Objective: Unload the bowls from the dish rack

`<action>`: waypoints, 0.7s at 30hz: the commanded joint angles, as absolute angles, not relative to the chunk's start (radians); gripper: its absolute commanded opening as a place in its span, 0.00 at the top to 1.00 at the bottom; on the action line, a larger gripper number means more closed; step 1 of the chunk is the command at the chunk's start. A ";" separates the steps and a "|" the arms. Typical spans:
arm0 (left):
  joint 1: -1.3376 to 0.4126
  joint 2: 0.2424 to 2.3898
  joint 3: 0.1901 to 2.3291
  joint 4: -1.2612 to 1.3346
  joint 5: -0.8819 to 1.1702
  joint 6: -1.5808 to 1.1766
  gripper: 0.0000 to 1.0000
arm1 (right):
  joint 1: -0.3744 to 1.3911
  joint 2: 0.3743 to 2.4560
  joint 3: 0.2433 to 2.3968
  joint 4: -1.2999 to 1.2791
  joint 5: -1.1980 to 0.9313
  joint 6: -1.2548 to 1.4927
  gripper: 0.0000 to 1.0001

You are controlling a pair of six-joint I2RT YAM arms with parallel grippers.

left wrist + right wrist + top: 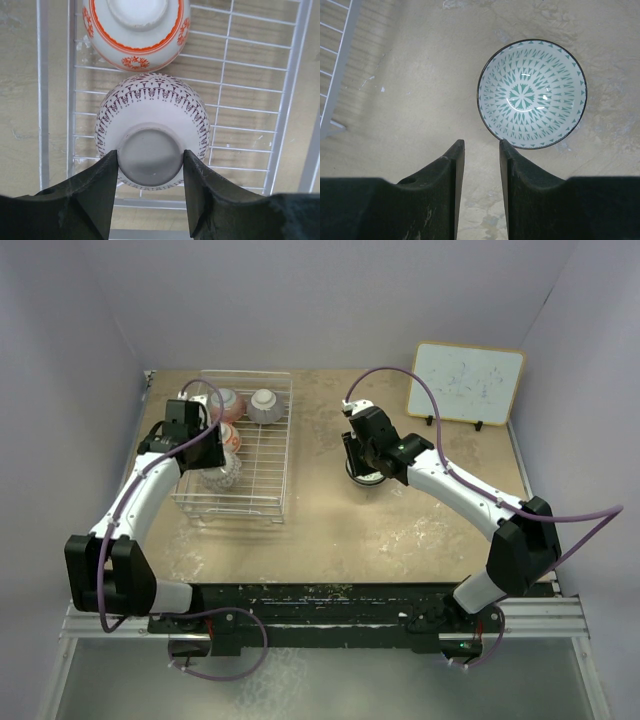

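In the dish rack (265, 455) — left pincer (150, 153) flanks upturned purple bowl (151, 102).

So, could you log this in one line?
left gripper: astride purple-patterned ceramic bowl in wire rack | right gripper: open near green-patterned bowl

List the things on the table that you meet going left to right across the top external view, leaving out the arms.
dish rack → green-patterned bowl → white framed board

Whiteboard (466, 383), seemingly scribbled, on tan table (400, 530)
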State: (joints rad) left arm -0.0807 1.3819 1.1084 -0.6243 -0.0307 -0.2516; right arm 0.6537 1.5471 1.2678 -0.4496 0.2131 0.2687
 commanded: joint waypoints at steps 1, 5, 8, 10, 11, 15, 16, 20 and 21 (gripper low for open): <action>-0.080 1.308 1.174 -0.540 0.008 -0.270 1.00 | 0.653 1.500 1.283 -0.410 0.201 0.265 0.63; -0.079 1.301 1.175 -0.482 0.058 -0.281 1.00 | 0.653 1.485 1.302 -0.325 0.116 0.261 0.63; -0.078 1.302 1.175 -0.440 0.126 -0.299 1.00 | 0.653 1.465 1.306 -0.214 0.003 0.308 0.60; -0.077 1.304 1.173 -0.413 0.170 -0.308 1.00 | 0.653 1.456 1.294 -0.111 -0.108 0.394 0.58; -0.075 1.305 1.171 -0.402 0.202 -0.307 1.00 | 0.653 1.457 1.287 -0.062 -0.133 0.433 0.57; -0.064 1.306 1.136 -0.351 0.271 -0.303 1.00 | 0.652 1.495 1.245 0.147 -0.244 0.594 0.36; -0.059 1.305 1.124 -0.340 0.287 -0.308 1.00 | 0.653 1.512 1.241 0.195 -0.284 0.629 0.34; -0.022 1.285 1.089 -0.286 0.384 -0.347 1.00 | 0.652 1.580 1.225 0.395 -0.426 0.755 0.30; -0.012 1.283 1.082 -0.272 0.416 -0.362 1.00 | 0.653 1.597 1.219 0.452 -0.452 0.793 0.28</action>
